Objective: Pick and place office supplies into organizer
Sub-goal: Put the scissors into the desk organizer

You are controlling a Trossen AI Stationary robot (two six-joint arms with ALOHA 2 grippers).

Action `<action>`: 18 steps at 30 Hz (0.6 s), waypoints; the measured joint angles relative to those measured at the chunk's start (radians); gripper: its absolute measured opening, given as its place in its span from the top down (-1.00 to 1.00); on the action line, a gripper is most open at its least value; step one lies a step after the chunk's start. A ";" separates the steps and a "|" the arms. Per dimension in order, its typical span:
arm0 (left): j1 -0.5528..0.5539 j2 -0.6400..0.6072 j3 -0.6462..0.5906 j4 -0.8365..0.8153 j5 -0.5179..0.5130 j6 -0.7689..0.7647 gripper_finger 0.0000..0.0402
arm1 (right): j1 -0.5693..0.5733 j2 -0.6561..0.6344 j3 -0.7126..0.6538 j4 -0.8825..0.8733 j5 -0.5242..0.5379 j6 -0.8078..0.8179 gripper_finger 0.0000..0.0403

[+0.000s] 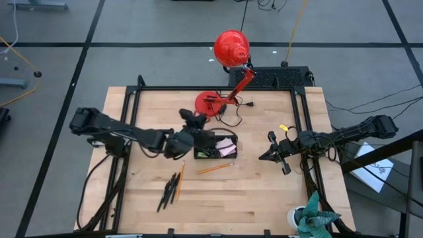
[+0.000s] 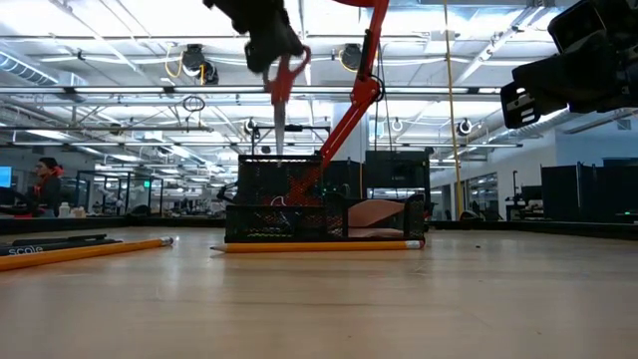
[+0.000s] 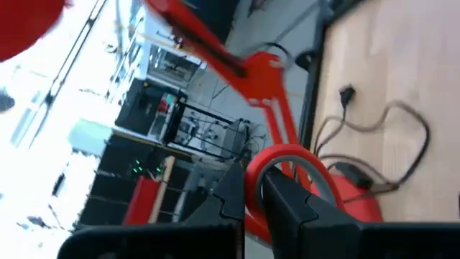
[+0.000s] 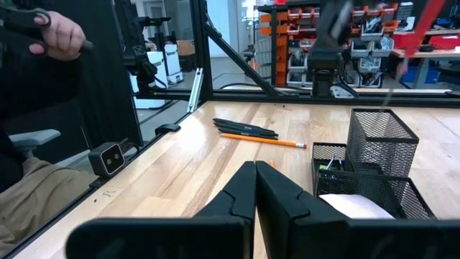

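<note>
Gripping the red-handled scissors (image 2: 286, 85) by their handles, blades hanging straight down over the black organizer (image 2: 319, 209) directly below, the left claw (image 2: 269, 45) risks catching a mesh rim or dropping them askew, while the right claw (image 1: 272, 149) waits pinched shut, well apart.

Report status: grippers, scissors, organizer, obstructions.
Left gripper shut on red-handled scissors, blades down above black mesh organizer. Right gripper shut, idle at table's right. Red desk lamp close behind organizer.
</note>
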 joint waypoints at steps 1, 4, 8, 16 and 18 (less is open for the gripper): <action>0.009 0.018 0.000 0.011 0.006 0.031 0.87 | 0.000 0.000 0.000 0.000 0.000 -0.001 0.98; 0.029 0.066 0.004 0.031 0.013 0.115 0.87 | 0.000 0.000 0.000 0.000 0.011 -0.004 0.98; 0.048 0.130 0.019 0.039 0.045 0.190 0.87 | 0.000 0.000 0.000 0.000 0.053 -0.013 0.98; 0.038 0.194 0.027 0.016 0.166 0.265 0.87 | 0.000 0.000 0.000 0.000 0.053 -0.047 0.98; 0.035 0.195 0.027 -0.034 0.214 0.270 0.87 | 0.000 0.000 0.000 0.000 0.053 -0.049 0.98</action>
